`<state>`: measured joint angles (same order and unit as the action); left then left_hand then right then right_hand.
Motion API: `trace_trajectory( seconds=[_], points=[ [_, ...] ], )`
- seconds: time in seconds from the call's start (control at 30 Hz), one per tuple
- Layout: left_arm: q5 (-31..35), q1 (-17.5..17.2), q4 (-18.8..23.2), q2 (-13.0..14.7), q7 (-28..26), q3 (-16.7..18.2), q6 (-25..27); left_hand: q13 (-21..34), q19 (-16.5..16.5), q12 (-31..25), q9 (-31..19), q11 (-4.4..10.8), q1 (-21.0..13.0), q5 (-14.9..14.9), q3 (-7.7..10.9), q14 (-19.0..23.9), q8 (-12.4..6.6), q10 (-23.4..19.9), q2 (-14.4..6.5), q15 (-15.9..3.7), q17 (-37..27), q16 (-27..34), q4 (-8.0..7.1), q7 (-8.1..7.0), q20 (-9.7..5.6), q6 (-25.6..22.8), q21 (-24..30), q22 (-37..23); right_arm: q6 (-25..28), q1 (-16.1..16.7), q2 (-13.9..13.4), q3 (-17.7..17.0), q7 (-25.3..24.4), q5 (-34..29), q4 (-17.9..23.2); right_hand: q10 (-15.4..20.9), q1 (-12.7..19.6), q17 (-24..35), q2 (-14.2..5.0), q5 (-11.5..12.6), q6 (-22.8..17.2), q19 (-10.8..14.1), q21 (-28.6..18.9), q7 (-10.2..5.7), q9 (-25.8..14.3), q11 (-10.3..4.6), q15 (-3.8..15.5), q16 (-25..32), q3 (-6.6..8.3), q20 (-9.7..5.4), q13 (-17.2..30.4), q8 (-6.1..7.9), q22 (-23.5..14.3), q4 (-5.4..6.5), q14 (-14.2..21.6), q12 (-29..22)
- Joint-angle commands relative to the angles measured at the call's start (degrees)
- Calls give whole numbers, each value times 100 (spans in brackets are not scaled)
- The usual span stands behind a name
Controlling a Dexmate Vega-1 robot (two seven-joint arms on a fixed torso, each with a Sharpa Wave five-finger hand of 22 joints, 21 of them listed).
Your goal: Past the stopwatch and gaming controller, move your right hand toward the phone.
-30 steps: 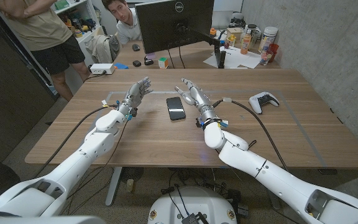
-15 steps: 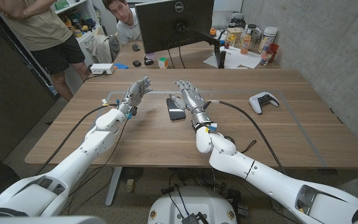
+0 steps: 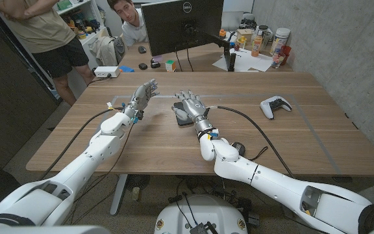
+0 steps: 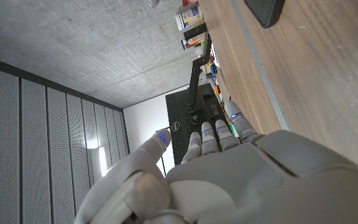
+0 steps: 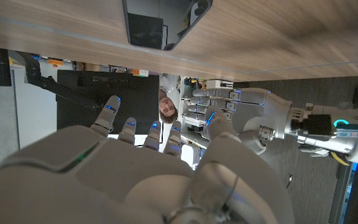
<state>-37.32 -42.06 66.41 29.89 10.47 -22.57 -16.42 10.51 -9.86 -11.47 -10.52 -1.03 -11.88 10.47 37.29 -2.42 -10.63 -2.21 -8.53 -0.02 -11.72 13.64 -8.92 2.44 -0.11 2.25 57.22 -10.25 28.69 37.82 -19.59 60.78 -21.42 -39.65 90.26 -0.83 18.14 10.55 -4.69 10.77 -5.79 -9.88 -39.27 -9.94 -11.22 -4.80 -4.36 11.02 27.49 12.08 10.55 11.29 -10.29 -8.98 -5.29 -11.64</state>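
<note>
Head view shows the right hand (image 3: 190, 107), fingers apart and holding nothing, poised directly over the phone (image 3: 179, 117) at mid-table, evidently placed for the reach, with the gaming controller (image 3: 275, 106) well apart and left hand (image 3: 141, 95) likewise spread.

Even, bright indoor light; sharp head view, softer wrist views.

The wooden tabletop (image 3: 174, 146) is evenly lit from above, with only soft, short shadows under the arms. A ceiling lamp (image 4: 92, 144) glares in the left wrist view. Near each wrist camera the left hand (image 4: 229, 180) and right hand (image 5: 135, 174) look soft and bulge with wide-angle distortion.
</note>
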Motion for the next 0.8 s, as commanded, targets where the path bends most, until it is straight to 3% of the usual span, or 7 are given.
trace_trajectory(
  seconds=[0.03, 0.47, 0.8],
  points=[
    [29, 32, -6, -17, -50, -19, 31, 29, -70, -27, -22, 13, -28, 41, 39, -26, -29, -64, -295, 13, -19, 37, 13, 41, 52, 7, 40, -25, 129, -320, 178, 339, 546, -169, -471, -114, -27, 4, 59, -16, 149, -416, 57, -28, -21, 26, -15, -14, -57, 15, 11, -57, -12, -1, -102, 33],
    [55, -29, 159, 22, -102, -8, 9, 29, -68, -27, -22, 10, -27, 41, 40, -26, -29, -65, -294, 10, -19, 38, 15, 41, 55, 8, 43, -24, 194, -560, 333, 457, 800, -24, -937, -123, -40, -1, 177, -37, 153, -340, 93, -127, -25, 38, -36, 28, -136, 14, 12, -27, -18, -24, -40, 12],
    [45, -67, 205, 35, -151, 10, 22, 28, -69, -24, -22, 10, -28, 42, 42, -24, -29, -59, -293, 8, -18, 39, 18, 43, 49, 9, 44, -24, 109, -618, 286, 491, 840, 101, -950, -102, -74, -1, 238, -55, 176, -279, 107, -30, -27, 85, -38, 36, -193, 18, 13, -28, -21, -14, -28, -5]
  ],
)
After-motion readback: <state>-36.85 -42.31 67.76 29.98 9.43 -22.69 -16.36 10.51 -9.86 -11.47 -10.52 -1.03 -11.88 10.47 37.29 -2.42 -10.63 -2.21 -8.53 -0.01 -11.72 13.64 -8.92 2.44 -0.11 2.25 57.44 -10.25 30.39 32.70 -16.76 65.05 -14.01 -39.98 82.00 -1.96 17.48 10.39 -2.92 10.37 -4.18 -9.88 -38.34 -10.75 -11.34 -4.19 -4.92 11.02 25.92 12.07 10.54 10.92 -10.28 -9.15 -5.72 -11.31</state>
